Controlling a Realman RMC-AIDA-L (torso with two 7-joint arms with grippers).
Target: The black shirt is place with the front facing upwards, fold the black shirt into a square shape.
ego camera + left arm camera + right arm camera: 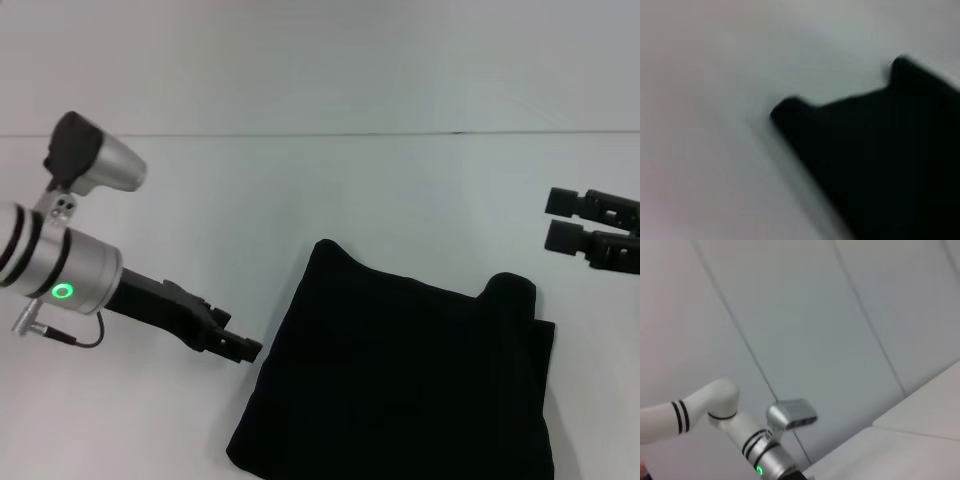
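Note:
The black shirt (400,375) lies folded into a rough rectangle on the white table (300,200), at the near middle and right. No lettering or label shows on it. My left gripper (245,348) is low, just left of the shirt's left edge and apart from it. The left wrist view shows the shirt (880,160) as a blurred black shape. My right gripper (562,220) is open and empty, held up at the far right, above and beyond the shirt's far right corner.
The table's far edge (320,133) meets a pale wall. The right wrist view shows my left arm (760,450), the wall and a strip of the table (920,415).

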